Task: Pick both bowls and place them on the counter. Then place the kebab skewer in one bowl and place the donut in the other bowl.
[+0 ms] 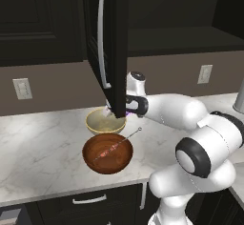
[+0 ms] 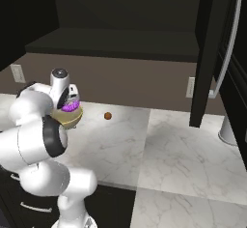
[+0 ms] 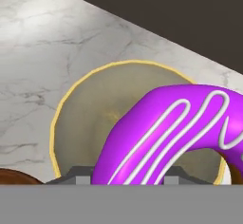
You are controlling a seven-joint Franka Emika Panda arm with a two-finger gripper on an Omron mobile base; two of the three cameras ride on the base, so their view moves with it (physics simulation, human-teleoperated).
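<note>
I hold the purple-iced donut [image 3: 175,133] in part-closed jaws of the gripper [image 2: 71,107] above the right rim of the cream-yellow bowl [image 1: 105,121] on the marble counter [image 1: 38,143], not yet centred for release; the kebab skewer [image 1: 116,145] already lies across the reddish-brown bowl [image 1: 107,155] just beside it.

I count two bowls on the counter [image 1: 38,143]: one pale cream-yellow bowl [image 1: 102,122] near the centre of the left base view, and one dark reddish-brown bowl [image 1: 107,153] just below it. One kebab skewer [image 1: 118,145] lies in the brown bowl. One donut [image 3: 175,128] with purple icing and white stripes fills the lower right of the hand view. One small brown ball [image 2: 107,116] sits left of centre in the right base view. I see two wall outlets in the left base view, one at the left edge [image 1: 22,88], one at upper right [image 1: 205,74].
</note>
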